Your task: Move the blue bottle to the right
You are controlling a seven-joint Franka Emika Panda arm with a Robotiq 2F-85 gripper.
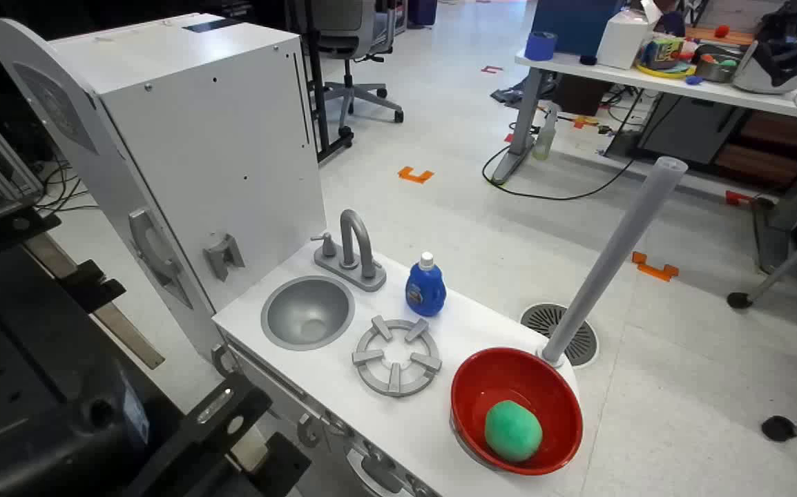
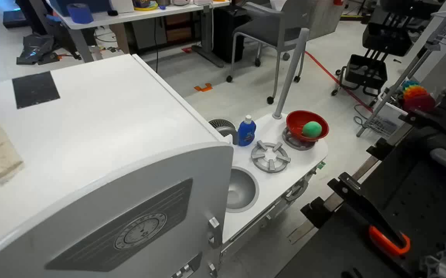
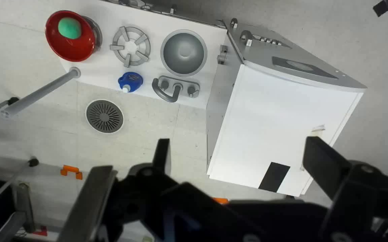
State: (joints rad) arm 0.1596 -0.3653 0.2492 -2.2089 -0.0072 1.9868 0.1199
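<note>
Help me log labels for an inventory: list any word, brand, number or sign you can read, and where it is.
None can be read with certainty.
Blue bottle: its label is too small and blurred.
Dial on the grey cabinet front: ring of marks, too small.
Package on the far table: any print too blurred.

Blue bottle point(image 1: 425, 290) (white-capped), upright
</note>
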